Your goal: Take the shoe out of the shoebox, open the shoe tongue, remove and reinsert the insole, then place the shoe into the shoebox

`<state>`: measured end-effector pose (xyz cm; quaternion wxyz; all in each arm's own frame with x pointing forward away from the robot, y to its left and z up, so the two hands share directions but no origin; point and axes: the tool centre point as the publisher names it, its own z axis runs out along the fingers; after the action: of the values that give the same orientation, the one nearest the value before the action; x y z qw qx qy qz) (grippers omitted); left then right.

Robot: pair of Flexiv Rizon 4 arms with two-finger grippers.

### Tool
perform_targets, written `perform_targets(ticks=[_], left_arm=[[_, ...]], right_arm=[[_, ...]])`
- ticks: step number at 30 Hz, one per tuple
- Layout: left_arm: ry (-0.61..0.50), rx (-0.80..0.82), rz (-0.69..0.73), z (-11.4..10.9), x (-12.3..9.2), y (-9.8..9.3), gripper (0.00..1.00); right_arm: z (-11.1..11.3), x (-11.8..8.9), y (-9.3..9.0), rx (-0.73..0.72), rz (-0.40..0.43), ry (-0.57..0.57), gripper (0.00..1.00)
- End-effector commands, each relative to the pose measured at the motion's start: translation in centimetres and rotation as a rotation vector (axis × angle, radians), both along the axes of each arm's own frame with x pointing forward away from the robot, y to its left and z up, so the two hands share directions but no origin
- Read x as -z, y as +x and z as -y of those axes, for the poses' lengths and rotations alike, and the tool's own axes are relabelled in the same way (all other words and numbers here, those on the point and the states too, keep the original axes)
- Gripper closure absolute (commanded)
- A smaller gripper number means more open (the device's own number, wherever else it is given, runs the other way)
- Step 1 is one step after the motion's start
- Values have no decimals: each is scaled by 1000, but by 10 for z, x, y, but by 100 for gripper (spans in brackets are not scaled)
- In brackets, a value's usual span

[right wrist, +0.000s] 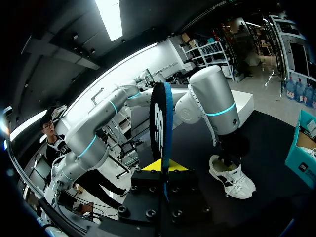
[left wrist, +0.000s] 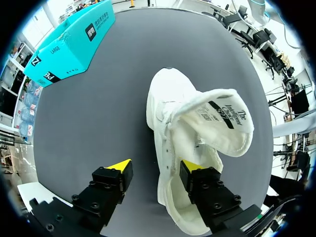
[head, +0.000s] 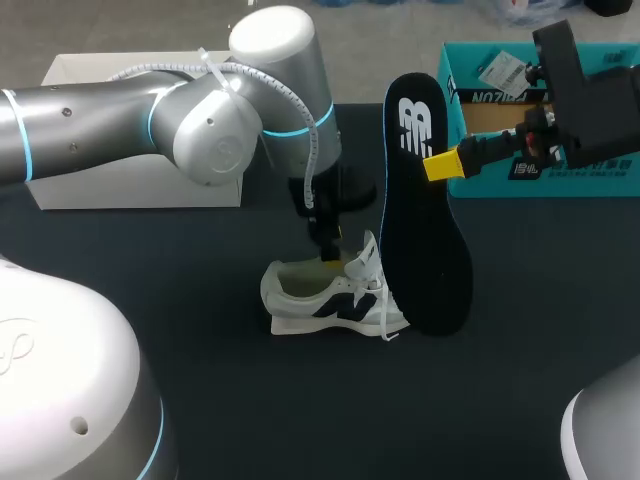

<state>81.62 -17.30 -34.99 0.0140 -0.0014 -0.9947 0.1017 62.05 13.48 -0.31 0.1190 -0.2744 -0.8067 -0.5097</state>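
Shows a dark surface [head: 200, 400] carrying a white shoe [head: 320, 300], upright on its sole. Places the teal shoebox [head: 590, 182], top open, well beyond the shoe toward the right arm's side. Places a white box [head: 130, 185] well beyond the shoe toward the left arm's side. Finds the dark insole [head: 420, 220] out of the shoe, held up in the air, well above the table and the shoe. Has the right hand [head: 440, 165] clamped on the insole's edge, higher than the shoe. Sets the left hand [left wrist: 155, 167] directly over the shoe, fingers apart and gripping nothing: one yellow tip over the shoe's opening, the other outside the shoe's wall. Shows the tongue [left wrist: 222, 123] lifted out of the shoe's opening.
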Motion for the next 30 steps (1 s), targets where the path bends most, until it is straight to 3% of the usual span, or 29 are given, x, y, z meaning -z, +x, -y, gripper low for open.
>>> perform_targets(ticks=[1,10,16,19,21,30], left_arm=[[3,-8,-3,5,12,3,40],[8,-13,-23,6,22,0,41],[0,-5,-25,11,22,-5,54],[-1,-1,-29,13,24,-8,92],[-2,0,-32,14,26,-11,100],[12,-27,-41,9,26,-21,100]], right_arm=[[-4,0,3,-2,-3,-4,100],[-4,0,3,-2,-3,-4,100],[-4,0,3,-2,-3,-4,100],[-4,0,3,-2,-3,-4,100],[-4,0,3,-2,-3,-4,100],[-4,0,3,-2,-3,-4,100]])
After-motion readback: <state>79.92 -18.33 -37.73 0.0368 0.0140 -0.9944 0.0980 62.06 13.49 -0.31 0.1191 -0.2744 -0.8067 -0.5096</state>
